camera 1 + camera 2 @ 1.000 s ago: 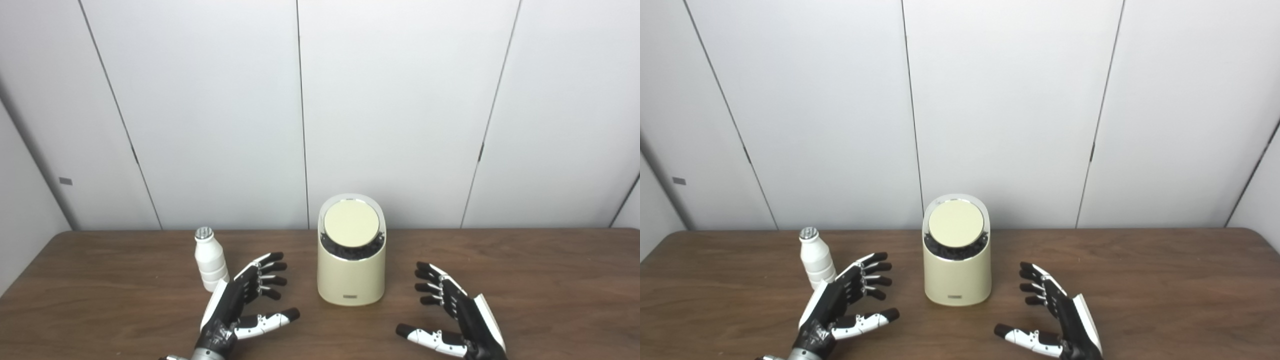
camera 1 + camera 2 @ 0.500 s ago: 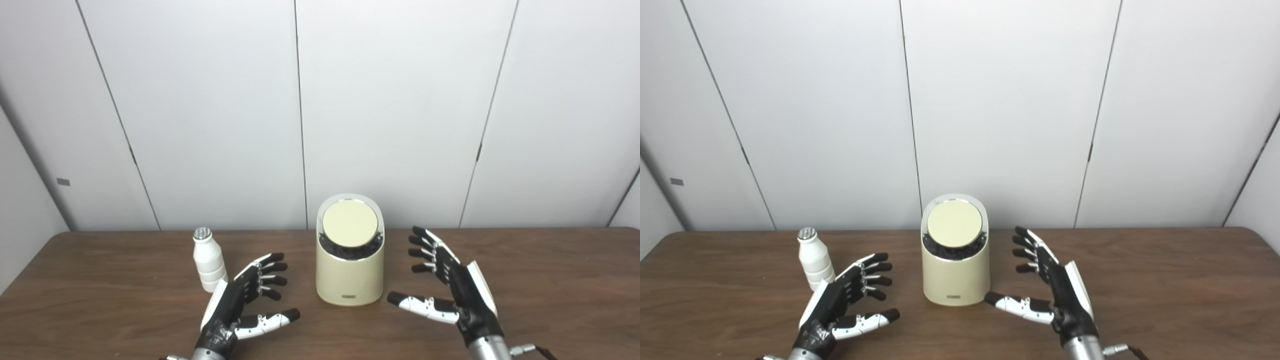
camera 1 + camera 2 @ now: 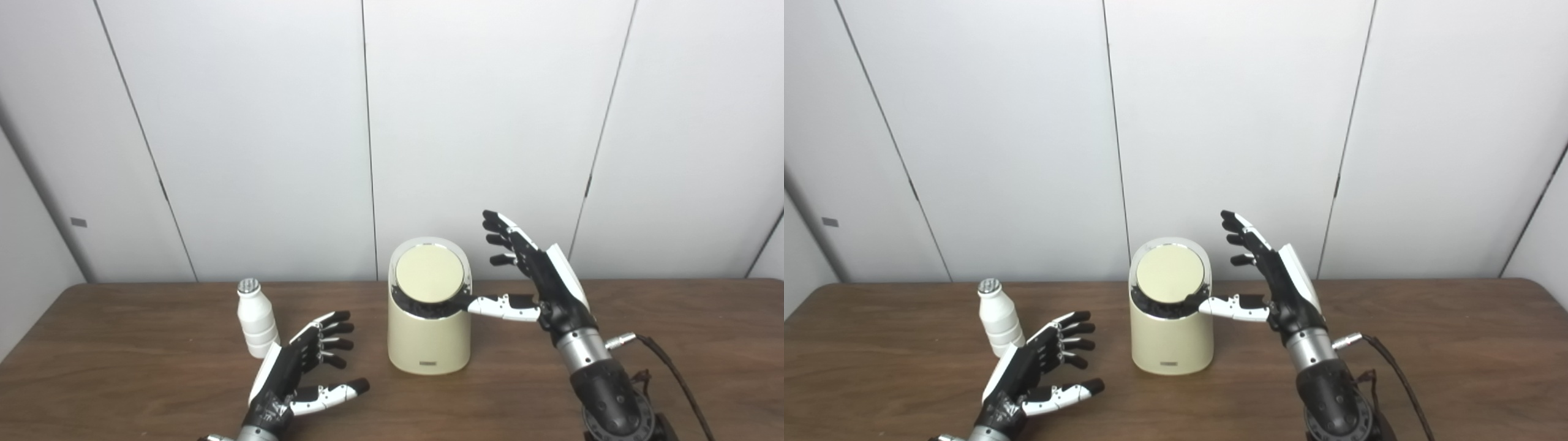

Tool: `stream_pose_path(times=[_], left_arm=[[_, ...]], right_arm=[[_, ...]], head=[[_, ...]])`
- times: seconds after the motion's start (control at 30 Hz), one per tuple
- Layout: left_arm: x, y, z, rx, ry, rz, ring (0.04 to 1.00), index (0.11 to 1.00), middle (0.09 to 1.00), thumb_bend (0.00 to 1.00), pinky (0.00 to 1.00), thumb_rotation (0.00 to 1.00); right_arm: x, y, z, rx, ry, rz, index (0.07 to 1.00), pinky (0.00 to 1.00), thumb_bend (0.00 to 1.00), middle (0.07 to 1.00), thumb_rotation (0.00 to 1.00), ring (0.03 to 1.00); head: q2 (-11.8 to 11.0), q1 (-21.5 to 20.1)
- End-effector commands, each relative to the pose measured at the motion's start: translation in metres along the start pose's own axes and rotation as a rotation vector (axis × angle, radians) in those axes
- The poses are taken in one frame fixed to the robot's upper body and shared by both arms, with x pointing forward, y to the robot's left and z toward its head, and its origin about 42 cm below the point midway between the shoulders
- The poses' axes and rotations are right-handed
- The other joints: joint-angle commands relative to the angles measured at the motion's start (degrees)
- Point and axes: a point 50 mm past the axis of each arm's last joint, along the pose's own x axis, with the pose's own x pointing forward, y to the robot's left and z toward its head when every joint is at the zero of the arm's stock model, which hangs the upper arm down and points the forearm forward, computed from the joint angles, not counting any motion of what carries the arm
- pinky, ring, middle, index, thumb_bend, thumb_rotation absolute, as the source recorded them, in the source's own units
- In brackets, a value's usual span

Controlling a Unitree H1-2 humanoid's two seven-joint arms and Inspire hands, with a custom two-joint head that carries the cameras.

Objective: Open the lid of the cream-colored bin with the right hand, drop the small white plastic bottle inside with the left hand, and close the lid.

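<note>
Bright, even light (soft shadows)

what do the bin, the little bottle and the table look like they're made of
Bin: likely smooth matte plastic, even cream colour; its round lid has a shiny, chrome-looking rim.
Bottle: opaque white plastic with ridged sides; the silvery top looks like foil, though that is unsure.
Table: dark wood grain, possibly laminate.

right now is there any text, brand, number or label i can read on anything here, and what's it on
No text here can be read.
Small dark plate low on the front of the cream-colored bin: too small and blurred to read.
Small white plastic bottle: no visible label or print; its cap is only a patterned silver top.
Small grey tag on the left wall panel: blank or too small to tell.
Left hand and right hand: no readable markings.
</note>
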Motion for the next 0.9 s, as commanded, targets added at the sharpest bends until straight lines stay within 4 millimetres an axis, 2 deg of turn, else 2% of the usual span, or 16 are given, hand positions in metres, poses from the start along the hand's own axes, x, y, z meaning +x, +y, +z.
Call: stream_pose_path(times=[0.0, 0.13, 0.27, 0.47, 0.7, 0.87], left_arm=[[0.015, 0.002, 0.017, 0.008, -0.097, 0.007, 0.716, 0.839, 0.793, 0.77, 0.60, 0.09], [0.016, 0.001, 0.017, 0.009, -0.097, 0.002, 0.718, 0.838, 0.794, 0.78, 0.61, 0.09], [0.017, -0.001, 0.018, 0.011, -0.101, 0.002, 0.713, 0.838, 0.791, 0.79, 0.60, 0.09], [0.016, -0.004, 0.018, 0.013, -0.094, 0.001, 0.717, 0.844, 0.795, 0.78, 0.61, 0.11], [0.016, -0.004, 0.019, 0.016, -0.096, 0.001, 0.720, 0.846, 0.798, 0.78, 0.62, 0.11], [0.017, -0.004, 0.019, 0.014, -0.096, 0.000, 0.722, 0.847, 0.798, 0.78, 0.62, 0.11]], right_arm=[[0.019, -0.009, 0.021, -0.032, -0.065, -0.027, 0.893, 0.72, 0.81, 0.884, 0.33, 0.851], [0.031, -0.009, 0.030, -0.074, -0.042, -0.037, 0.907, 0.71, 0.81, 0.900, 0.38, 0.862], [0.042, -0.006, 0.038, -0.128, -0.005, -0.037, 0.919, 0.79, 0.79, 0.925, 0.40, 0.907], [0.054, 0.004, 0.041, -0.203, 0.016, -0.044, 0.908, 0.73, 0.82, 0.906, 0.43, 0.866], [0.060, 0.013, 0.043, -0.222, 0.038, -0.029, 0.909, 0.66, 0.87, 0.890, 0.40, 0.831], [0.062, 0.017, 0.041, -0.226, 0.043, -0.010, 0.908, 0.65, 0.93, 0.897, 0.32, 0.829]], head=[[0.06, -0.07], [0.04, -0.08], [0.03, 0.34], [0.16, 0.77], [0.59, 0.81], [0.70, 0.85]])
